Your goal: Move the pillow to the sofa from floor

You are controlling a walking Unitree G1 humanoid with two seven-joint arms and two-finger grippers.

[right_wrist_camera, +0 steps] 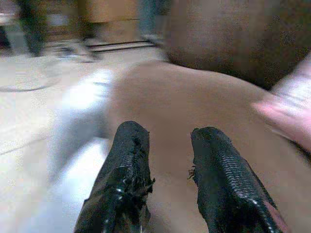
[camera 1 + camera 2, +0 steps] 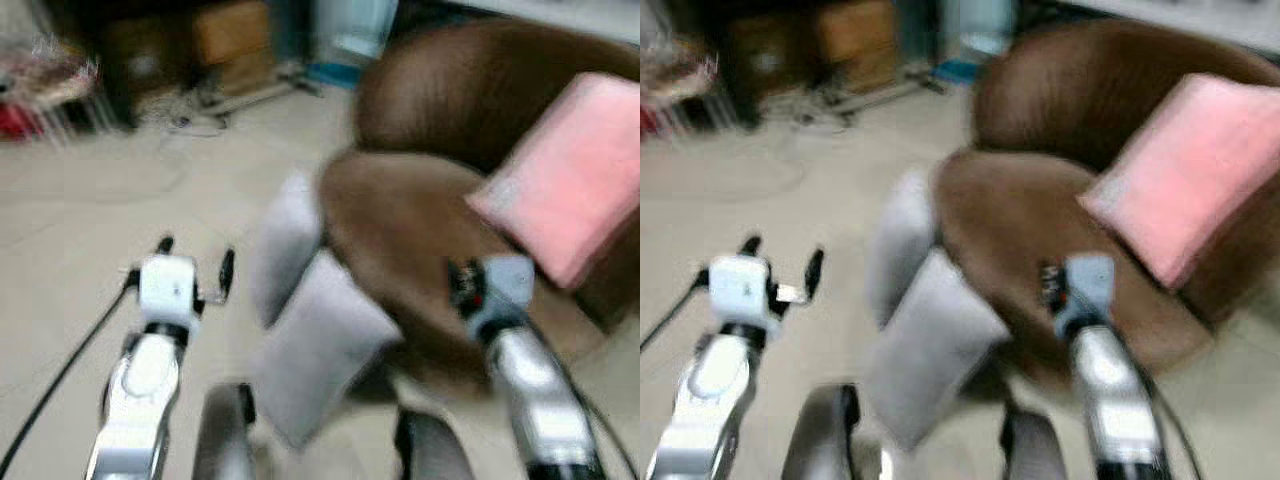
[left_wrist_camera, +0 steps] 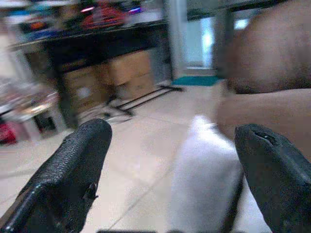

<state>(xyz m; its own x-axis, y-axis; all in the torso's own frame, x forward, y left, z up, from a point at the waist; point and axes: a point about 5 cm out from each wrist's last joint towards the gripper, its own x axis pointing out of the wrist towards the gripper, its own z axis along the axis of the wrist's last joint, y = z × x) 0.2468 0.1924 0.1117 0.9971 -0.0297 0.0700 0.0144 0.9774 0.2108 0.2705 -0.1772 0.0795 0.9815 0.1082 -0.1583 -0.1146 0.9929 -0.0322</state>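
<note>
Two grey pillows lie on the pale tiled floor (image 2: pixel 90 230) against the front of a round brown sofa (image 2: pixel 420 220), in a blurred frame from the robot's head camera. The nearer grey pillow (image 2: pixel 315 345) leans tilted against the sofa's base; the second grey pillow (image 2: pixel 285 240) stands behind it, also touching the sofa's edge. One pink pillow (image 2: pixel 575 175) rests on the sofa seat, propped against the backrest.

The left gripper (image 2: pixel 195 262) hovers over bare floor just beside the two grey pillows, its two black fingers spread wide with nothing between them; in the left wrist view a white-grey pillow (image 3: pixel 204 179) shows in the gap between the finger (image 3: pixel 68 174) pads, apart from both. The right gripper (image 1: pixel 167 165) is held above the brown sofa seat, its fingers set a narrow gap apart and holding nothing.

In the background, three cardboard boxes (image 3: pixel 112 77) sit under a dark table (image 3: pixel 97 39) cluttered with blurred items, and cables (image 2: pixel 200 120) trail across the floor.
</note>
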